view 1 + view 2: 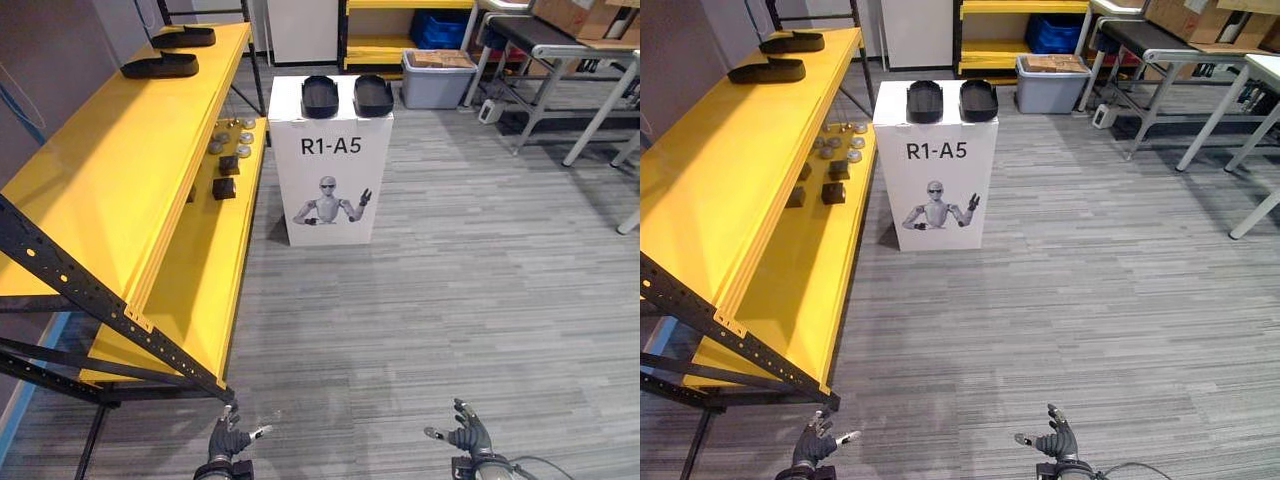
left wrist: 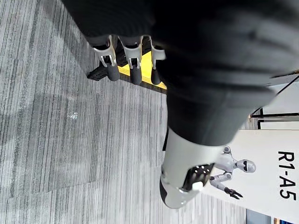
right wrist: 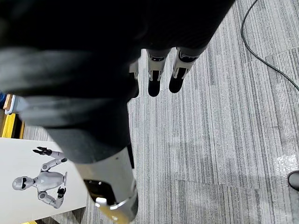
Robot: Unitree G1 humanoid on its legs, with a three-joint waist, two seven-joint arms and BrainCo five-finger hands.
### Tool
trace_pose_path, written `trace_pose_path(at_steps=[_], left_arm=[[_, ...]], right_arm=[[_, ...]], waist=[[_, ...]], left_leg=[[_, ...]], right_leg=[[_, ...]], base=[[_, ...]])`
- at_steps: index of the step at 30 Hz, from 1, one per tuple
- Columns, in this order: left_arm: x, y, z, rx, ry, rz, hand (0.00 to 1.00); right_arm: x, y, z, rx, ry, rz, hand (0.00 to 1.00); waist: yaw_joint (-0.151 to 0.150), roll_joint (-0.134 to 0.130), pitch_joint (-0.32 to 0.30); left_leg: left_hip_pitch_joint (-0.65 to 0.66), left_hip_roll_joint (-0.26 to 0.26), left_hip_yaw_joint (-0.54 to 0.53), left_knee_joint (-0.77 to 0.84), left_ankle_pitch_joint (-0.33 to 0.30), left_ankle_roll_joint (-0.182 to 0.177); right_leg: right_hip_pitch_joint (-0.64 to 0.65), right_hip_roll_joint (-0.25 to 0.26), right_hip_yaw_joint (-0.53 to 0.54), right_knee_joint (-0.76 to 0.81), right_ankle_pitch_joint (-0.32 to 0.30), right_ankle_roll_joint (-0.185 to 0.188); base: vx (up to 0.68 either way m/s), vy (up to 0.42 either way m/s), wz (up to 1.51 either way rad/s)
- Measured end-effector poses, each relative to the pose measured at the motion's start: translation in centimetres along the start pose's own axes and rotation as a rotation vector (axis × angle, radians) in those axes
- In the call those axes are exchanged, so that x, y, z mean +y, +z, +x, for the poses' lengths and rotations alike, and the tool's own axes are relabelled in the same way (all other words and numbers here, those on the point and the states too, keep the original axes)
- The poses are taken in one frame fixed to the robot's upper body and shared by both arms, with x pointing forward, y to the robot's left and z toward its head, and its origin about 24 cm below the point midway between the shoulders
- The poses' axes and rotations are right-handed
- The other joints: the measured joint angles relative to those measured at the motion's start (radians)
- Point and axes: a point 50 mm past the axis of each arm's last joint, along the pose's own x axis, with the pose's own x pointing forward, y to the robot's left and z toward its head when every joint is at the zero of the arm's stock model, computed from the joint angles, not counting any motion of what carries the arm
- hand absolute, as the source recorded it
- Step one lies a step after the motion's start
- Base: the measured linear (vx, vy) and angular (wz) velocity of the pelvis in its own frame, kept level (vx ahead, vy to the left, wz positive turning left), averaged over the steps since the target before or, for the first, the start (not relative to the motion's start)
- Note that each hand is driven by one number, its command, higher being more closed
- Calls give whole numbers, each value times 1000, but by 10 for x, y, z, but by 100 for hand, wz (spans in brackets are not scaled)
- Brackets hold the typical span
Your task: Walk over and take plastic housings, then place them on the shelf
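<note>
1. Both head eyes look down from above, sharing the floor (image 1: 450, 300), yellow shelf (image 1: 120, 180) and white box (image 1: 332, 170).
2. Wrist cameras look closely along the left hand (image 2: 135, 70) and right hand (image 3: 154, 84) toward the floor; both catch the white box.

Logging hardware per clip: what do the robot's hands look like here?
Both match. The left hand and right hand have silver fingers ending in dark rounded tips and a thicker silver thumb with a dark inset near its end. A dark ribbed cover wraps the back of the hand and the wrist.
</note>
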Motion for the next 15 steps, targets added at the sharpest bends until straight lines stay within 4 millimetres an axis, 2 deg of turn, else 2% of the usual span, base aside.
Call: trace_pose_path(at_steps=[2,3,4,5,6,7,9,11,13,14,15], left_arm=[[1,3,0,-12,10,-2,0],[0,6,0,-24,11,-5,0],[0,8,1,-30,11,-6,0],[0,8,1,-33,13,-11,0],[1,7,0,-28,17,-18,0],[1,8,1,-30,18,-19,0],[-1,10,2,-31,6,-2,0],[-3,11,3,-30,-2,8,0],[-7,21,9,-59,-5,6,0],[-9,29,13,-82,-5,3,0],[-8,37,16,-106,0,11,0]], right_arm=[[0,2,2,-3,-6,2,0],[0,5,3,-10,-7,4,0],[1,5,4,-9,-7,9,0],[2,4,3,-3,-7,17,0],[2,4,3,1,-8,22,0],[3,3,3,4,-10,24,0],[3,0,2,15,-16,28,0],[3,0,2,18,-18,28,0],[3,4,4,7,-20,24,0],[3,9,6,-5,-17,20,0],[5,14,8,-21,-7,11,0]], waist=[[7,3,3],[22,6,6],[25,5,16],[26,8,22],[22,9,23],[21,8,29],[10,-4,42],[-3,-1,47],[-12,10,75],[-19,22,89],[-29,21,96]], left_leg=[[-28,4,18,28,-25,25],[-46,4,26,57,-58,47],[-51,2,36,83,-82,58],[-52,2,42,109,-107,65],[-49,0,40,117,-119,75],[-40,-4,37,119,-127,84],[-15,-19,12,128,-151,94],[5,-13,-19,129,-168,99],[42,23,-47,122,-171,92],[68,62,-67,97,-173,83],[91,92,-83,74,-172,57]], right_leg=[[-39,3,10,37,-17,-5],[-78,2,18,103,-60,-4],[-108,-3,19,184,-95,-1],[-159,-11,9,312,-132,23],[-207,-23,-18,422,-140,24],[-263,-41,-52,534,-141,24],[-361,-108,-122,747,-150,26],[-411,-142,-161,753,-170,27],[-454,-147,-200,667,-170,27],[-484,-128,-222,557,-152,10],[-508,-108,-223,419,-97,-2]], base=[[-62,28,-24],[-71,39,-32],[-89,51,-32],[-63,48,-17],[-13,60,-7],[69,56,9],[166,18,29],[242,-66,42],[347,-163,48],[429,-217,56],[448,-242,55]])
